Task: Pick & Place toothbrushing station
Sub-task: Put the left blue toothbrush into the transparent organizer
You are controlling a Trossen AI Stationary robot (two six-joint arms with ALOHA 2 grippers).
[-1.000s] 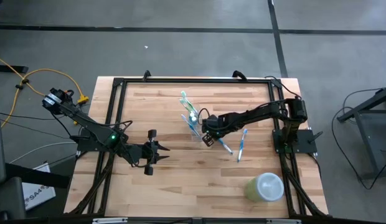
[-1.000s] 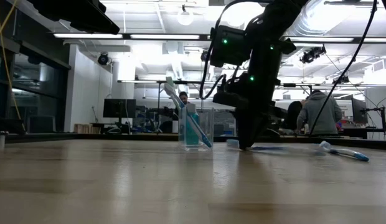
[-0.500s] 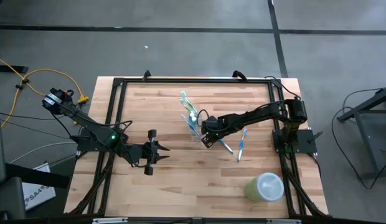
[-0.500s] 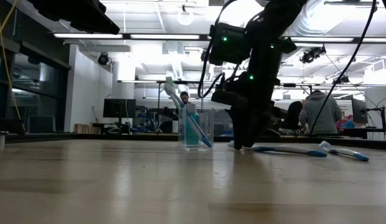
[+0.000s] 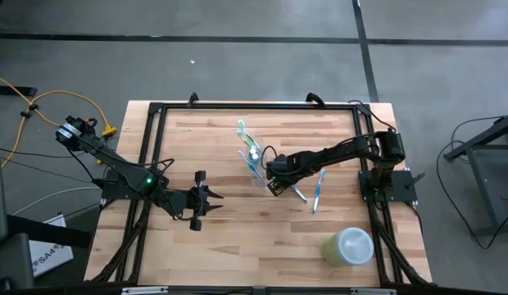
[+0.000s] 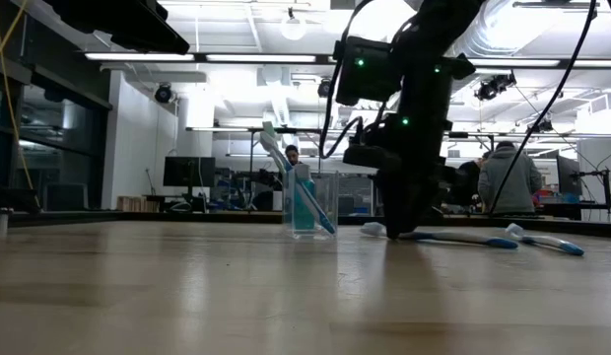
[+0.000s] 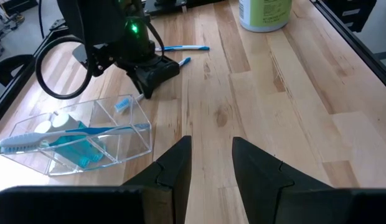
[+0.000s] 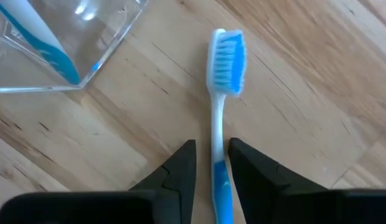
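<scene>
A clear plastic cup point(image 5: 254, 168) stands mid-table and holds a blue toothbrush and a teal tube point(image 7: 75, 149). A blue-and-white toothbrush point(image 5: 297, 193) lies flat on the table just right of the cup. A second one point(image 5: 318, 190) lies farther right. My right gripper point(image 8: 213, 149) points down at table level. Its fingers are slightly apart, one on each side of the first toothbrush's neck point(image 8: 218, 124), just behind the bristle head point(image 8: 227, 53). My left gripper point(image 5: 217, 195) waits at the left, slightly open and empty. My right gripper comes from above with its fingers point(image 8: 180, 168) across the lying toothbrush's neck. A strip of table shows between one finger and the neck. Whether the other finger touches it, I cannot tell. The toothbrush lies flat on the table point(image 6: 453, 238).
A larger pale green round container point(image 5: 349, 246) stands near the front right corner. A black frame point(image 5: 156, 106) runs around the table. People and desks show in the room beyond the far edge.
My right gripper has stayed down at the table beside the cup. It tipped for a moment, came upright again, and shifted slightly toward the table's right edge along the toothbrush.
</scene>
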